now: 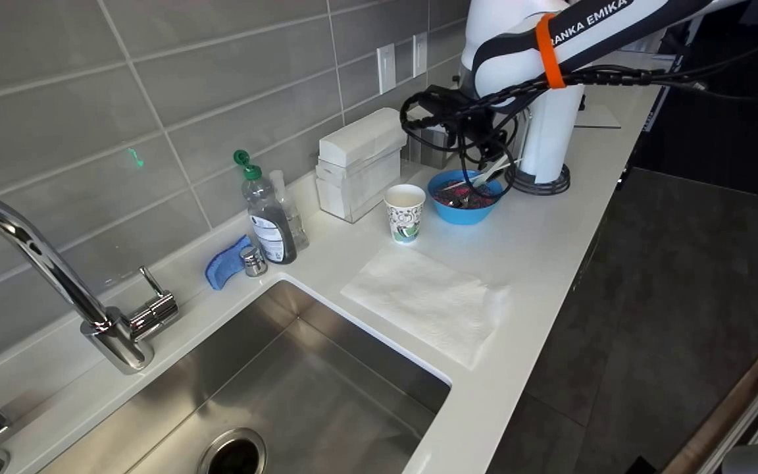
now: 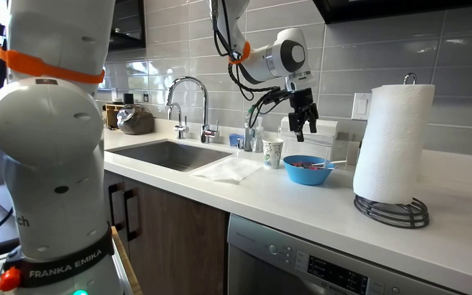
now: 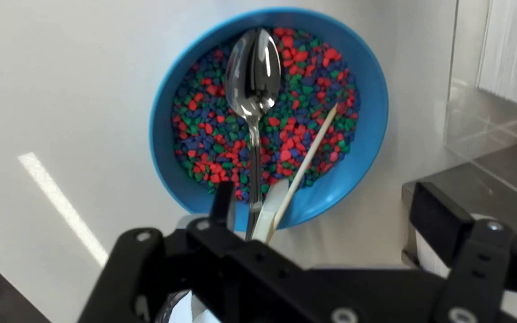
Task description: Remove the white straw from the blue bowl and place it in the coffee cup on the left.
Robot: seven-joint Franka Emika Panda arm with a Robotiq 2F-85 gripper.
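1. We see the gripper [image 3: 331, 211] with its black, blocky fingers [image 3: 440, 220] spread wide apart; it has hold of nothing.
2. In an exterior view the arm [image 2: 271, 61], smooth and mostly white, reaches down and bends at the wrist, so the fingers point downward above the blue bowl [image 3: 372, 121].
3. We find the white straw [image 3: 305, 163] in that bowl: slim, straight, creamy in tone, one end on the pebbles [image 3: 213, 134], its length slanting across the rim. A flat whitish strip [image 3: 271, 206] lies right beside it.
4. One mirror-bright metal spoon lies on the coarse red, green and blue pebbles.
5. The bowl, round and glossy, stands between the back and front edges of the hard, pale counter [image 1: 537, 243].
6. Just beside it, toward the sink [image 1: 326, 395], stands the coffee cup [image 1: 405, 217], tapered paper printed with dark swirls and green.
7. A creased paper sheet [image 1: 428, 303] lies along the sink's side edge, near the counter's front edge.
8. At the back edge we see a clear box [image 1: 379, 187] of layered paper towels [image 1: 362, 135]; on the bowl's other side, a textured paper roll [image 2: 393, 143] stands on a wire base [image 2: 400, 224].
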